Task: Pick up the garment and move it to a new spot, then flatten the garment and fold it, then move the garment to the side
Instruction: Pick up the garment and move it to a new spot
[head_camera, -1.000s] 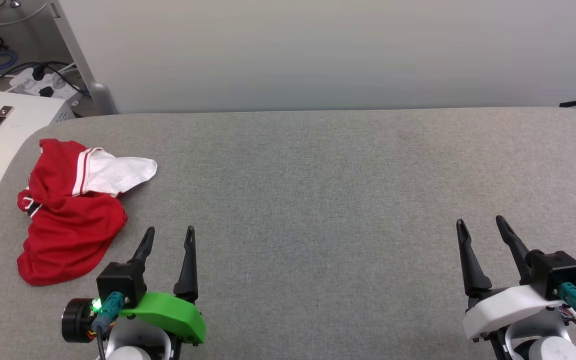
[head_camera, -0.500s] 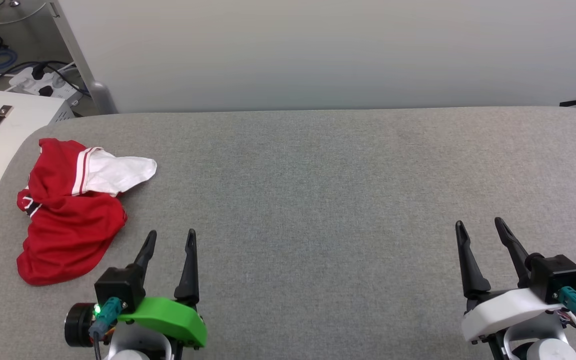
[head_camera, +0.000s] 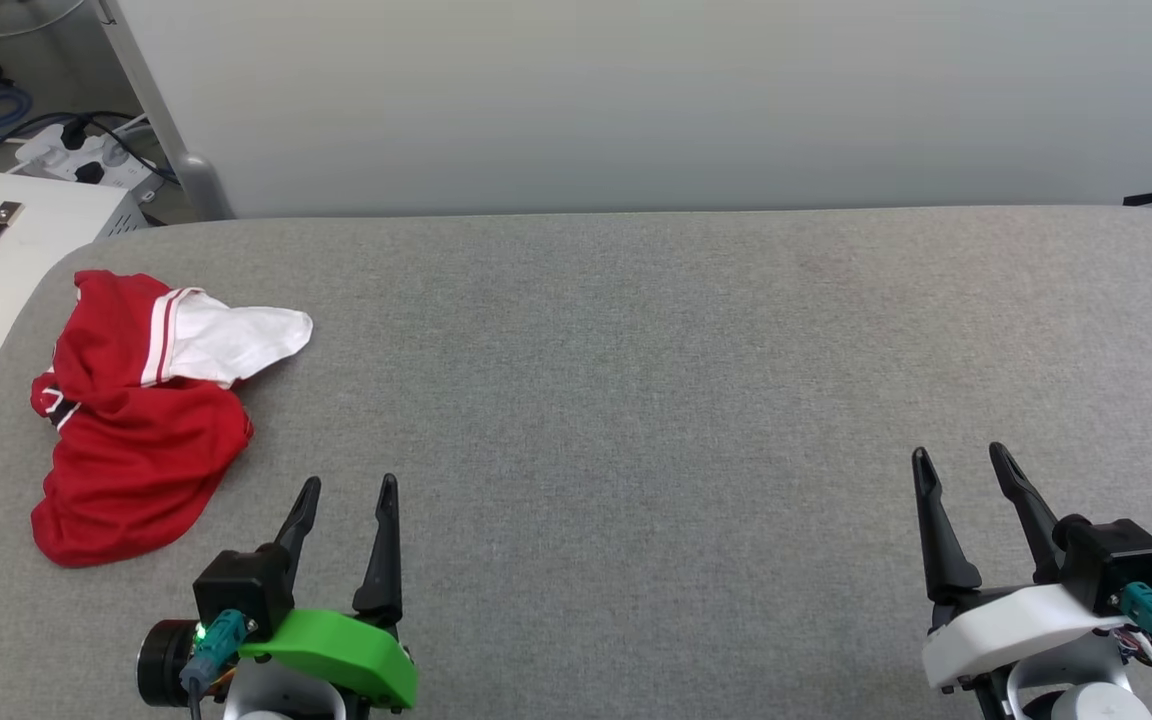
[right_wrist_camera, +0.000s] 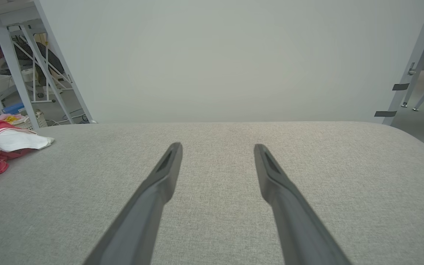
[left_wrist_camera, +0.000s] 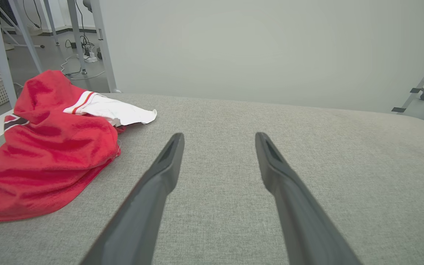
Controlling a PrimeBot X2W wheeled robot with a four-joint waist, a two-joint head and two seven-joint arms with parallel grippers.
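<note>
Both arms have drawn back slightly; the left gripper point(head_camera: 349, 482) and right gripper point(head_camera: 958, 452) hang empty, dark fingers spread, over the grey fabric-covered table point(head_camera: 636, 350). The crumpled red garment point(head_camera: 136, 440) with a white sleeve lies at the table's left end.

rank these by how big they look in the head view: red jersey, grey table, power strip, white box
1. grey table
2. red jersey
3. white box, cut off at the edge, so its rank is unsure
4. power strip

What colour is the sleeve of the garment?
The sleeve is white, with red-and-white striped trim; the head view shows it best.
</note>
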